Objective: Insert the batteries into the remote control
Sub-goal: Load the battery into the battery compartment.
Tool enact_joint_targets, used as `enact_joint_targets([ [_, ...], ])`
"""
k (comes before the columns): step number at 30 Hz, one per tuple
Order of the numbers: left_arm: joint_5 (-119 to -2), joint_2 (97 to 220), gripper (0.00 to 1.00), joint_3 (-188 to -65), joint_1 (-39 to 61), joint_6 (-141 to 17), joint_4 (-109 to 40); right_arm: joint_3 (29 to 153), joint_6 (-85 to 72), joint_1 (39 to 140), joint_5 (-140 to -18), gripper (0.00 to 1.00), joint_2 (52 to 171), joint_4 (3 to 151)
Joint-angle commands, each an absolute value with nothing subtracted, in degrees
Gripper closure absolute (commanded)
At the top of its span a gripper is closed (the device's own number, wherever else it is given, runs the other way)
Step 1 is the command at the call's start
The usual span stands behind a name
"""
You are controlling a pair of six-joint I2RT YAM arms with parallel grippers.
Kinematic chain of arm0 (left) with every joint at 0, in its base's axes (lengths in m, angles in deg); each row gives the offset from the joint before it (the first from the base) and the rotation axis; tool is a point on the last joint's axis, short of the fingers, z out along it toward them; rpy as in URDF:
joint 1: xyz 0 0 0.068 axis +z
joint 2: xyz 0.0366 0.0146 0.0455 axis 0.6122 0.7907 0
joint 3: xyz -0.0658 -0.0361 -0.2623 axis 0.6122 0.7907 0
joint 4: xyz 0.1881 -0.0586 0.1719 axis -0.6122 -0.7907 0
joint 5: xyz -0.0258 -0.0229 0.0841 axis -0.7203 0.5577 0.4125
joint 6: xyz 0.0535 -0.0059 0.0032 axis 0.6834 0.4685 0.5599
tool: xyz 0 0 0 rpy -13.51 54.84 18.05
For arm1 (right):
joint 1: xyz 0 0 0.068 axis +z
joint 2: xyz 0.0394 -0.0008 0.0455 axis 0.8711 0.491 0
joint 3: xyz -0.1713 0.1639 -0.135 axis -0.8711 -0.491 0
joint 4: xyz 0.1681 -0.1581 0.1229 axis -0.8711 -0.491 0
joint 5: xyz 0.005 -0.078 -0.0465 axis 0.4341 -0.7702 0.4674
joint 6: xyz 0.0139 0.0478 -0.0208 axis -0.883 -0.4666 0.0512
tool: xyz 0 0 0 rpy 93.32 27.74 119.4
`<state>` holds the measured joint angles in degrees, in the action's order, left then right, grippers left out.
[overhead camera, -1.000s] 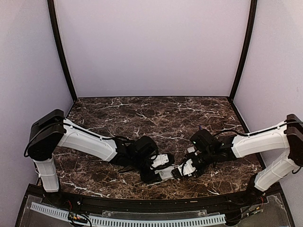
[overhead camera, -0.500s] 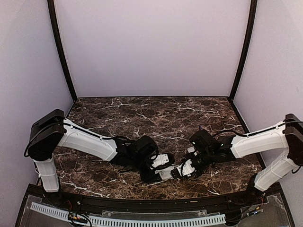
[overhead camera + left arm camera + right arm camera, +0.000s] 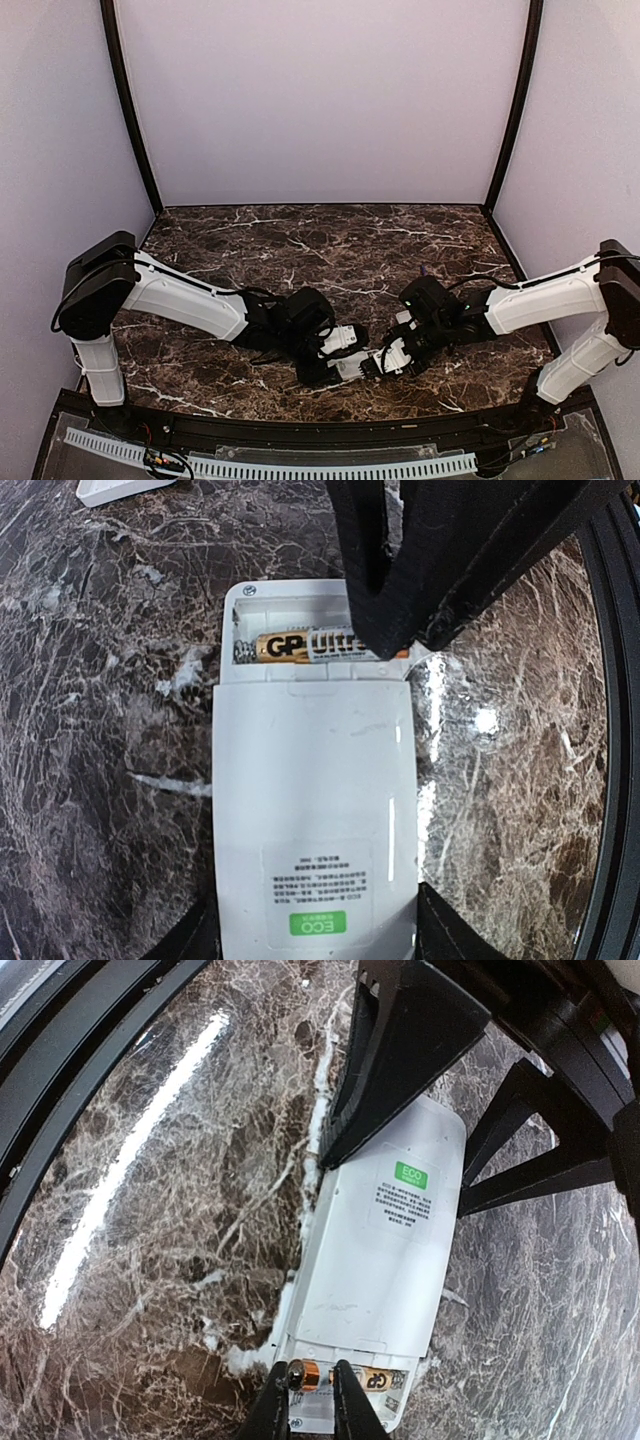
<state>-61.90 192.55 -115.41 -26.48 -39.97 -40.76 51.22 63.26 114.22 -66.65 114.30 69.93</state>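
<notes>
I read the remote [image 3: 315, 810] lying back-up on the table [image 3: 300, 250], toward 6 o'clock in the top view. The left claw [image 3: 335, 368] reaches in from 9 o'clock and is clamped across the remote's long sides at its labelled end. In the left wrist view the compartment [image 3: 243, 630] stands uncovered at the remote's 12 o'clock end, with one gold-and-silver battery [image 3: 300, 646] lying crosswise inside. The right claw [image 3: 310, 1402] reaches in from 3 o'clock, its narrow-set fingers [image 3: 272, 1405] pinching that battery's copper-coloured end. A white piece [image 3: 110, 488] lies at 1 to 2 o'clock from the remote, apart from it.
</notes>
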Motion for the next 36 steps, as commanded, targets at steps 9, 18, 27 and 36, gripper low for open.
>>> enact_joint_targets([
  [9,-62.3,198.1,0.42,-112.3,-26.1,-40.7,-50.7,50.9,63.6,114.7,-68.6,0.88,115.7,71.5],
  [18,-62.7,198.2,0.43,-112.2,-26.0,-40.6,-50.6,51.3,63.5,114.6,-69.7,0.90,116.7,71.8],
  [27,-62.8,198.1,0.43,-112.2,-25.8,-40.6,-50.6,51.8,63.6,113.2,-70.0,0.91,117.7,71.8],
  [36,-62.8,198.2,0.43,-112.1,-25.6,-40.6,-50.5,52.5,63.8,112.4,-68.8,0.83,117.1,69.9],
])
